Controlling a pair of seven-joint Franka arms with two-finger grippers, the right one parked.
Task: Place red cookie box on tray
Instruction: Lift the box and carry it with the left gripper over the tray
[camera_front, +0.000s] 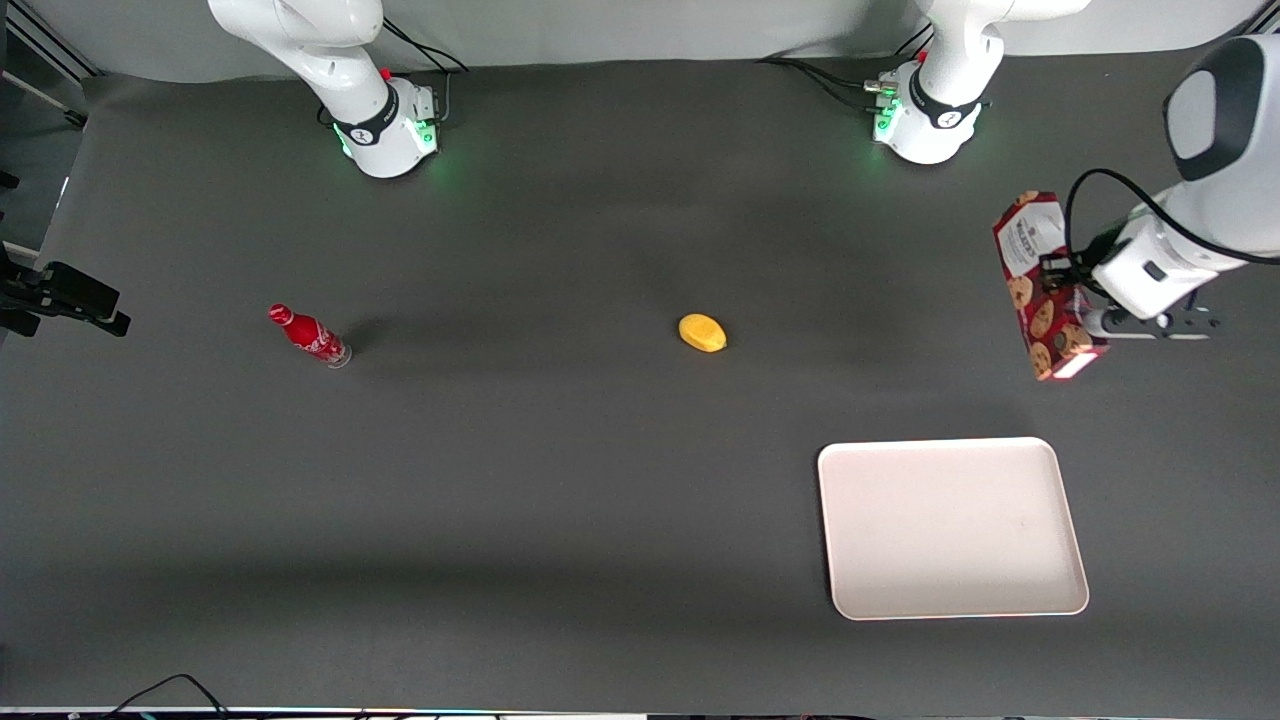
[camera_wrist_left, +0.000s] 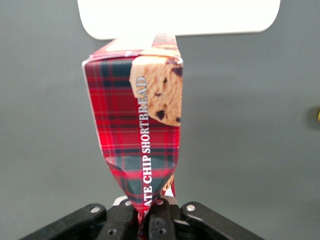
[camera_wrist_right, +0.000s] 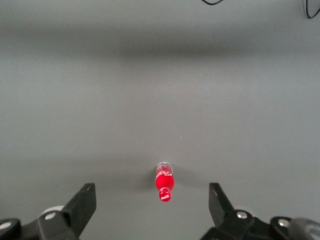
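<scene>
While it hangs above the worktop (camera_front: 560, 480), the hand (camera_front: 1072, 308) is clenched on the red cookie box (camera_front: 1040, 290), which is lifted clear and tilted. Nearer the front camera than the hand, the tray (camera_front: 950, 600) lies flat with nothing on it.

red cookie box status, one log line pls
hand: shut on red cookie box | box: held above table, farther from front camera than tray | tray: bare

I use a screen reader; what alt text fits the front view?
The left arm's gripper holds the red cookie box in the air, farther from the camera than the empty tray. A yellow lemon-like object and a small red bottle sit on the dark table.
</scene>
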